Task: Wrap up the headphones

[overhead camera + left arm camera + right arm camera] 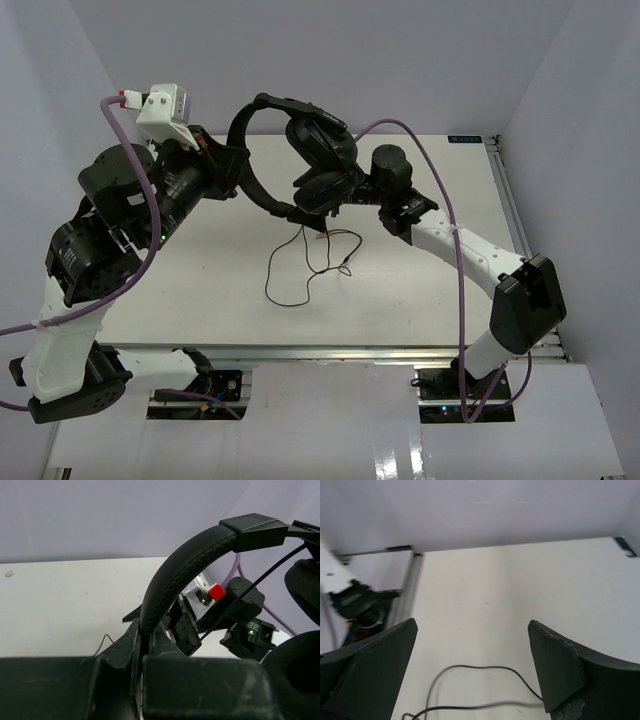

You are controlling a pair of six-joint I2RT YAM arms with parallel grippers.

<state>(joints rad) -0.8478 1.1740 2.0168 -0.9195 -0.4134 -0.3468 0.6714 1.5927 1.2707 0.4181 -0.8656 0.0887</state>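
Note:
The black headphones (322,140) hang in the air above the back of the table. My left gripper (238,160) is shut on their thin arched headband (170,580), which rises out of the jaws in the left wrist view. Both padded earcups show at that view's right edge. The thin black cord (300,262) trails down and lies in loose loops on the white table (200,270). My right gripper (312,200) sits just below the earcups, open. In the right wrist view its fingers (555,665) stand wide apart above a loop of cord (480,669), holding nothing.
Thick purple cables (455,250) arc over both arms. White walls (560,80) close in the table at the back and sides. A metal rail (505,190) runs along the table's right edge. A small blue mark (626,546) sits at a far corner.

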